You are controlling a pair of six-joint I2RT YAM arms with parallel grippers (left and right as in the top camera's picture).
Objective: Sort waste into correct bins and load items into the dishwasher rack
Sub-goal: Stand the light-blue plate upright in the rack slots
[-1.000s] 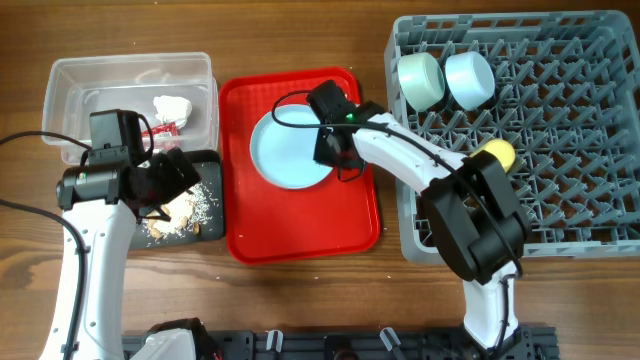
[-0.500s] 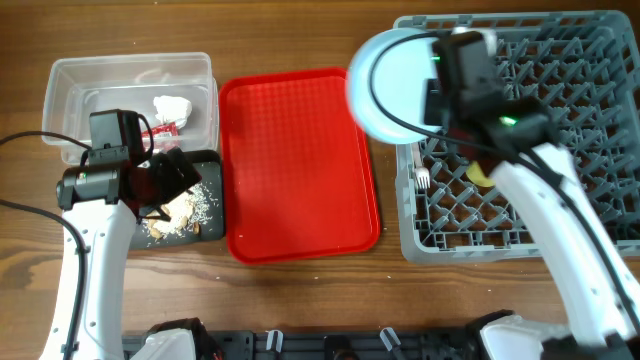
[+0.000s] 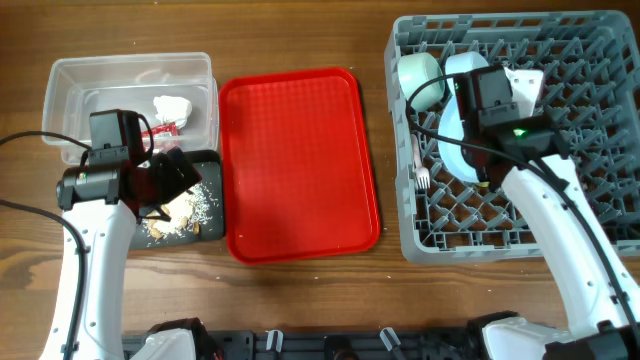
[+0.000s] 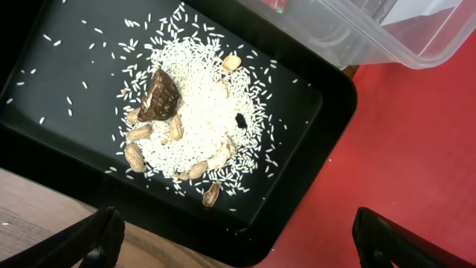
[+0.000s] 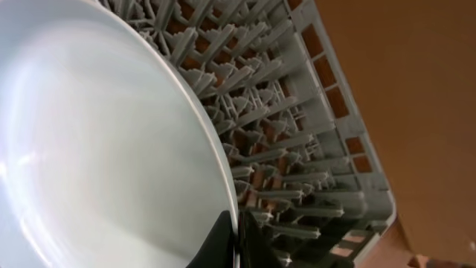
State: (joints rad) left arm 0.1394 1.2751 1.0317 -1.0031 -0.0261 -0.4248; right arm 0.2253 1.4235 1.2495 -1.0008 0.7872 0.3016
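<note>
Left fingers [image 4: 100, 240], spread wide, were held above the black tray [image 4: 44, 89] of food scraps [image 4: 193, 123], beside the clear tub [image 3: 70, 75] containing the napkin [image 3: 172, 106] and red wrapper [image 3: 163, 130]. Right fingers [image 5: 222, 240] were clamped on the light blue plate [image 5: 97, 149], stood on edge in the dishwasher rack [image 3: 580, 150].

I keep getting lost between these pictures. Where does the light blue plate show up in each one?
Overhead: the light blue plate is right of centre, standing on edge in the left part of the grey rack.
Left wrist: not in it.
Right wrist: the plate fills the left half, close up, with rack pegs to its right.
Shared landmark: the grey rack's pegs next to the plate, seen in the overhead and right wrist views.
</note>
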